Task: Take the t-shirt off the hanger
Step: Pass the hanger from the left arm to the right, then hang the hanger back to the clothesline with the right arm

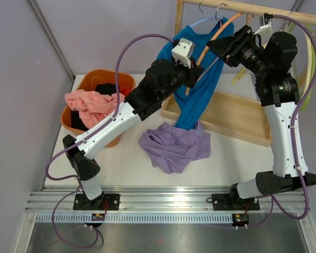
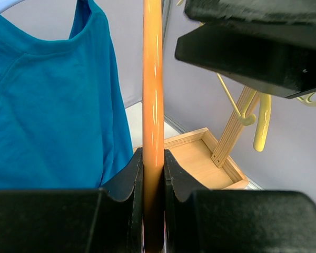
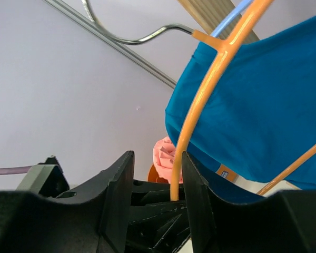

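A blue t-shirt (image 1: 200, 92) hangs behind an orange hanger (image 1: 221, 31) whose metal hook (image 3: 137, 39) is over the wooden rail (image 1: 284, 13). My left gripper (image 1: 196, 71) is shut on the hanger's lower arm; in the left wrist view the orange bar (image 2: 152, 79) runs straight up between the closed fingers (image 2: 153, 153), with the blue t-shirt (image 2: 47, 105) to the left. My right gripper (image 1: 213, 46) is up near the shirt's collar. Its jaws (image 3: 157, 154) stand apart around the thin orange hanger arm (image 3: 200, 100), which lies close to the right-hand finger. The blue t-shirt (image 3: 263, 105) drapes just beyond.
An orange basket (image 1: 124, 79) at the left holds pink and black clothes. A purple garment (image 1: 176, 145) lies crumpled on the table in front. The rack's wooden base tray (image 1: 242, 118) sits under the rail, and yellow hangers (image 1: 308, 52) hang at the right end.
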Robot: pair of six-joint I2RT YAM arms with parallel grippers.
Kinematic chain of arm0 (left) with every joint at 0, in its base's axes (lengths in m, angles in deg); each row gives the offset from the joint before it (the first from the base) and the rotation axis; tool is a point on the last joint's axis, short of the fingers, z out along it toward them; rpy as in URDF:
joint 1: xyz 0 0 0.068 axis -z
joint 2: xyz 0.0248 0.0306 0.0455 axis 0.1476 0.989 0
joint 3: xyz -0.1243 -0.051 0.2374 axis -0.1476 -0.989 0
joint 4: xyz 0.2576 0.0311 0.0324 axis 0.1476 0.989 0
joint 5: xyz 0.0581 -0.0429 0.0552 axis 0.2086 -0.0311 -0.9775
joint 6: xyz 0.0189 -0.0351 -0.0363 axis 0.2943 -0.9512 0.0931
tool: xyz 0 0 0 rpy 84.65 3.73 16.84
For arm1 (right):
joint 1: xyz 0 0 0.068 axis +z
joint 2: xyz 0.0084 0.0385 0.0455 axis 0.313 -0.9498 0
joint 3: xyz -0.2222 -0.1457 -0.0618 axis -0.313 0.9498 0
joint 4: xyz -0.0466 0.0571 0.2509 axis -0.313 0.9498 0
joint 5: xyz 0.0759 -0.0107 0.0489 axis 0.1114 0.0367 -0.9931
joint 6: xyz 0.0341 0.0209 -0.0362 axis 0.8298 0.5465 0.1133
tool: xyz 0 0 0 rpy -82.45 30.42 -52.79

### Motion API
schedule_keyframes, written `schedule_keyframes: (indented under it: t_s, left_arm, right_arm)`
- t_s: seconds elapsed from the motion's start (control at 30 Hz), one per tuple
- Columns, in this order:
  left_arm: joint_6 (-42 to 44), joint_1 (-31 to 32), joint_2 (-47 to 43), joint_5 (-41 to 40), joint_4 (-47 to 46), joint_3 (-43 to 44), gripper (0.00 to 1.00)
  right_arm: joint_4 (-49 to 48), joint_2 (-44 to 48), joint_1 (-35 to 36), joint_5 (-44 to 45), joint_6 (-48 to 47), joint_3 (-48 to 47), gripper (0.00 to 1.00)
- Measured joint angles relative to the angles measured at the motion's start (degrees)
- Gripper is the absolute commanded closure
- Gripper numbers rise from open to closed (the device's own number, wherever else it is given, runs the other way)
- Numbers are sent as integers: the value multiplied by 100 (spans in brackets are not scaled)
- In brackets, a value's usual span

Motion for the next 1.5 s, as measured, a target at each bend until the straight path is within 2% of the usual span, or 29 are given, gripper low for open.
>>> schedule_keyframes:
  t_s: [0.33, 0.47, 0.5, 0.57, 0.6, 0.73, 0.77, 0.87, 0.9, 0.97, 1.0, 1.1, 1.23, 1.5]
  left_arm:
    - [-127, 24, -13, 22, -74, -39, 100]
    - [-151, 44, -13, 20, -83, -39, 100]
    - [-155, 44, -15, 22, -87, -39, 100]
    - [-175, 44, -17, 20, -85, -39, 100]
    - [-188, 44, -17, 4, -72, -42, 100]
    - [-203, 35, -17, -2, -85, -50, 100]
    - [-214, 35, -17, -4, -85, -50, 96]
    - [-243, 33, -42, 11, -138, -105, 76]
    - [-264, 33, -63, 31, -184, -153, 61]
    - [-297, 39, -138, 103, -260, -236, 50]
    - [-313, 46, -234, 149, -326, -343, 38]
    - [-323, 61, -704, 219, -431, -802, 27]
    - [-264, 24, -1537, 236, -501, -1484, 19]
    - [-79, -68, -3213, 109, -625, -2957, 12]
  right_arm:
    - [-28, -11, 94, 22, 66, 273, 55]
    - [-44, -87, 315, 46, 74, 297, 72]
    - [-48, -107, 337, 42, 83, 313, 80]
    - [-74, -153, 350, 44, 122, 369, 85]
    - [-129, -164, 354, 26, 168, 407, 92]
    - [-208, -164, 356, 31, 216, 461, 100]
    - [-208, -164, 356, 31, 219, 461, 100]
    - [-216, -164, 354, 33, 216, 461, 100]
    - [-212, -164, 354, 24, 227, 461, 100]
    - [-195, -164, 323, 31, 256, 461, 100]
    - [-188, -164, 289, 22, 291, 461, 100]
    - [-184, -164, 63, -20, 450, 455, 100]
    - [-177, -173, -223, -20, 638, 437, 100]
    - [-197, -455, -820, -208, 1255, 63, 100]
